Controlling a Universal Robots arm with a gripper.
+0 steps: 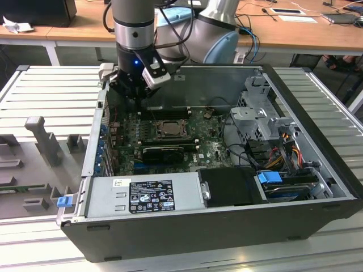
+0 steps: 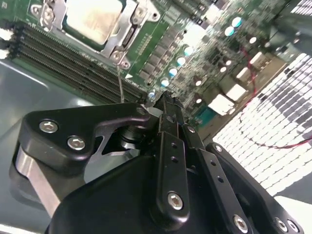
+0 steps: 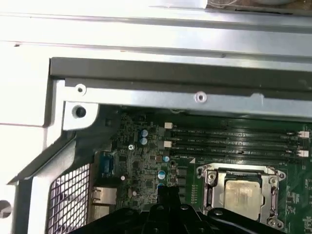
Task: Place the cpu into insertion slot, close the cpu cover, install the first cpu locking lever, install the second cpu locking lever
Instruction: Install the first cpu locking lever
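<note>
Workshop setting: ribbed grey counter (image 1: 51, 90) carrying an open black computer case (image 1: 317, 170), wooden desks with cables behind. Inside lies the green motherboard (image 1: 210, 148).

The cpu (image 3: 242, 191) sits in the insertion slot (image 3: 212, 194), pale face up, and the cpu cover (image 3: 267, 171) looks to be lying down around it as a silver frame. In the second wrist view the same chip (image 2: 92, 18) shows framed by metal.

The gripper (image 1: 135, 93) hangs over the board's corner near the case wall, beside the socket and apart from it. In the second wrist view its jaws look pressed together, nothing between them.

Judgement: chip seated, cover down; lever work in hand. I cannot tell whether either lever is latched. To do it well, meet the thin lever squarely with the closed tips and keep clear of the memory slots (image 3: 234, 141) just beside the socket.
</note>
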